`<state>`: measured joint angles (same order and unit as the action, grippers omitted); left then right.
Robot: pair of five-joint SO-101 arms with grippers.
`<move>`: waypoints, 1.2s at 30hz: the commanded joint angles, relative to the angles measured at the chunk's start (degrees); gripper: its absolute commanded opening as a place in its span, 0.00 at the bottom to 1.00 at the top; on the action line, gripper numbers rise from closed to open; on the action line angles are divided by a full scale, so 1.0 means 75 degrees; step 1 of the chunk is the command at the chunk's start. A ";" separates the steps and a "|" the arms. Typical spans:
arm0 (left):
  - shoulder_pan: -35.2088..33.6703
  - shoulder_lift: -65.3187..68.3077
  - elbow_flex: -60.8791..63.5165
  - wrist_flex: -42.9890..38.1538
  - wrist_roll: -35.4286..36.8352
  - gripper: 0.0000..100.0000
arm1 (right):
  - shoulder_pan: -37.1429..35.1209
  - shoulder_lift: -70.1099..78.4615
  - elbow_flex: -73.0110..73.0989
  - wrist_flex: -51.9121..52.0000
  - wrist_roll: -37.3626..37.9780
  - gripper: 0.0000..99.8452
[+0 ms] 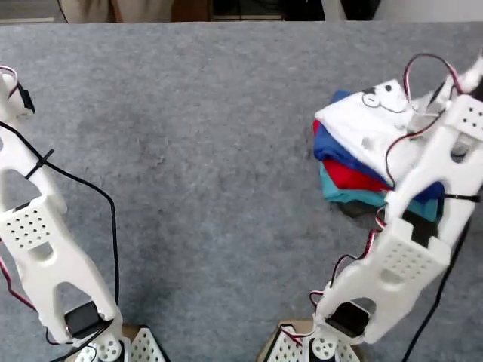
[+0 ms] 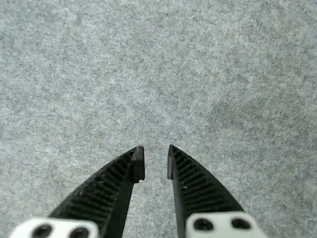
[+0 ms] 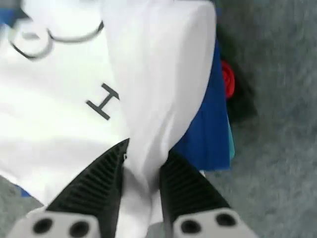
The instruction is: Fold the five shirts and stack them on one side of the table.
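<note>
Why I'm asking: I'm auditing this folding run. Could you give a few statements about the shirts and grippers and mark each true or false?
1. The white shirt tops the stack. True.
2. The left gripper holds a red shirt. False: it is open over the table, with nothing between its jaws.
3. The right gripper pinches a fold of the white shirt. True.
4. The stack lies at the table's middle. False: it lies off to one side, by the right arm.
5. A blue shirt lies right under the white shirt. True.
</note>
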<state>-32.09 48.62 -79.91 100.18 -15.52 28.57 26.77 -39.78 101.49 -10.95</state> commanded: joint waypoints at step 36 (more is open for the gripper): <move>0.3235 -0.8738 1.2706 -0.1512 -0.0094 0.03 | -0.3276 -1.0192 0.8305 -0.1418 0.5415 0.01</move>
<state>-9.32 -4.40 -3.16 95.52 -15.69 7.12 -38.37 11.21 97.80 28.44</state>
